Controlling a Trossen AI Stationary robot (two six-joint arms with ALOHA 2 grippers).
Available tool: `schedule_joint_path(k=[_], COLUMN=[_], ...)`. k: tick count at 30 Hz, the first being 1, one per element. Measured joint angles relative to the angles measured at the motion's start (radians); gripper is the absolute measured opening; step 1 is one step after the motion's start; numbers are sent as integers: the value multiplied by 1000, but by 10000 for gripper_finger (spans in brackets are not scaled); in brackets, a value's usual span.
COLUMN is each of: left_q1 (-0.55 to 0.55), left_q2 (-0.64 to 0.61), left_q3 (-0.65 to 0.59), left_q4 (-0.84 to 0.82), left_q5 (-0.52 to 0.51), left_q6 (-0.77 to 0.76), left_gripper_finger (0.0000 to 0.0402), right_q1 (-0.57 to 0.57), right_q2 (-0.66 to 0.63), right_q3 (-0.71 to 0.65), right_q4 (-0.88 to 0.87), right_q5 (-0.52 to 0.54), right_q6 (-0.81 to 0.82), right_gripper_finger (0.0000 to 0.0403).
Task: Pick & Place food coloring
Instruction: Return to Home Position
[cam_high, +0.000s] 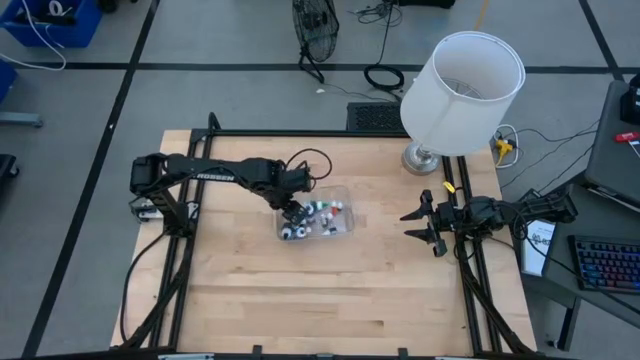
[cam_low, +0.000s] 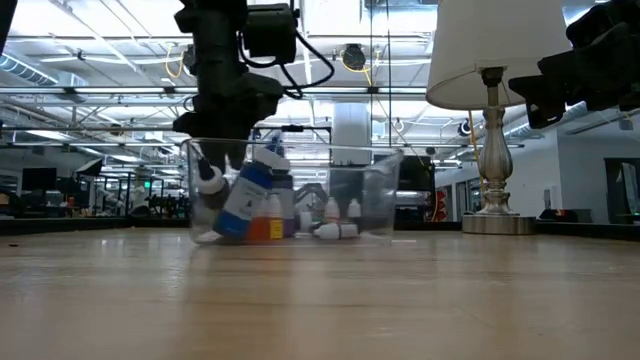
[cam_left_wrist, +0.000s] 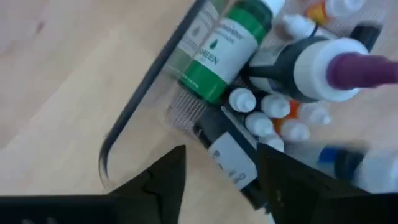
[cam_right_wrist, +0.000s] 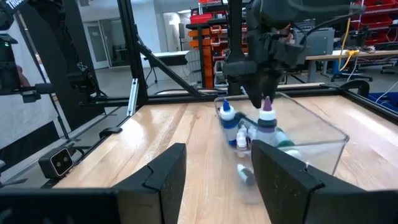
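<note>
Left gripper (cam_high: 292, 213) hung over the 9 o'clock end of the clear rectangular plastic tub (cam_high: 349, 228), fingers apart, gripping nothing (a dark bottle w/ white label (cam_left_wrist: 227, 152) lay just below the gap). The small food coloring bottles (cam_high: 322, 216), caps green, blue, purple & white, lay heaped inside the tub. Right gripper (cam_high: 415, 226), also spread, hovered well apart at 3 o'clock over the pale wooden table (cam_high: 300, 290).

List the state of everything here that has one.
clear tub, upright, uncovered.
food coloring bottles, capped, heaped inside the clear tub.
left claw, open, empty, over the clear tub's left end.
right claw, open, empty, at the table's right edge.
lamp, upright.
</note>
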Motion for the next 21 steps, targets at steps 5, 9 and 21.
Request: schedule_joint_path(k=[5, 9, 21], left_q1=[0, 1, -75], left_q2=[1, 1, -68], left_q3=[0, 7, 195], left_q4=[6, 14, 33], left_q5=[-4, -9, -232], left_q6=[5, 42, 182], left_gripper_finger=[129, 86, 26], right_q1=[0, 0, 0], right_q2=[0, 0, 0], right_q3=[0, 0, 0], right_q4=[0, 0, 0], right_q5=[0, 0, 0], right_q6=[0, 0, 0], right_gripper_finger=[169, 169, 169])
